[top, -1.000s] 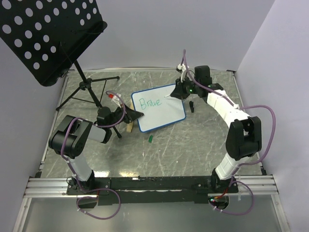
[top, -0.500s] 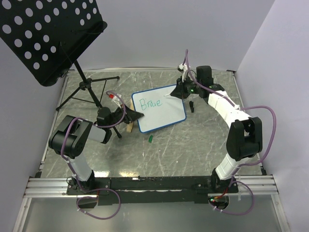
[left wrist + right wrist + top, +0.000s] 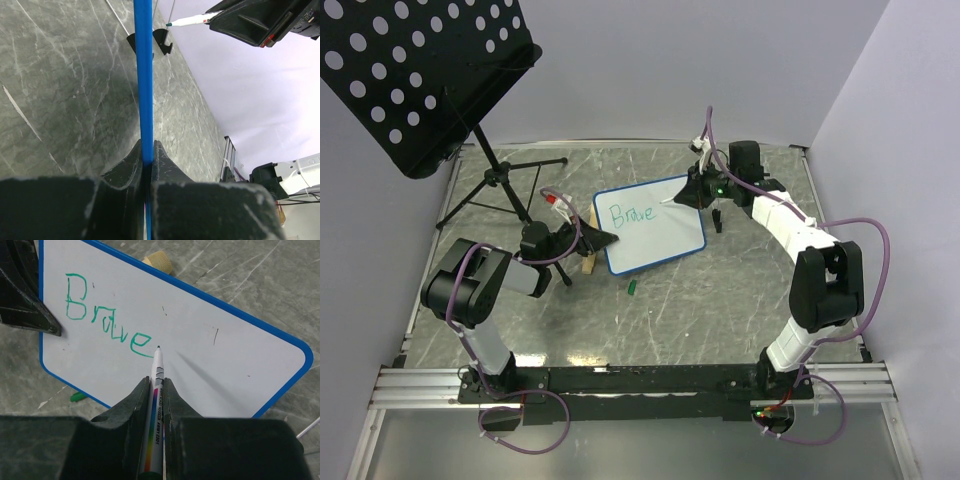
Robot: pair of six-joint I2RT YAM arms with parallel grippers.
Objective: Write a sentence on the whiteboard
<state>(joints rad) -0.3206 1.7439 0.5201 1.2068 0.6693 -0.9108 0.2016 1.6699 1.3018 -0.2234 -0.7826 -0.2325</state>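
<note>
Now the left jaws are clamped on the blue rim of the whiteboard (image 3: pixel 655 228), which stretches ahead of them toward the right jaws. Those are closed on a marker (image 3: pixel 156 405), its tip just ahead of them at the end of the sentence (image 3: pixel 107 329), which reads only "Brave" in green.

Left arm (image 3: pixel 465 285) and right arm (image 3: pixel 790 225): black joints, white links, looping purple cables (image 3: pixel 887 245); left claw (image 3: pixel 146 155) and right claw (image 3: pixel 156 387) matte black.

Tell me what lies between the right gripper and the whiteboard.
The marker, held in the right gripper, points at the whiteboard just after the word Brave; seen in the right wrist view.
</note>
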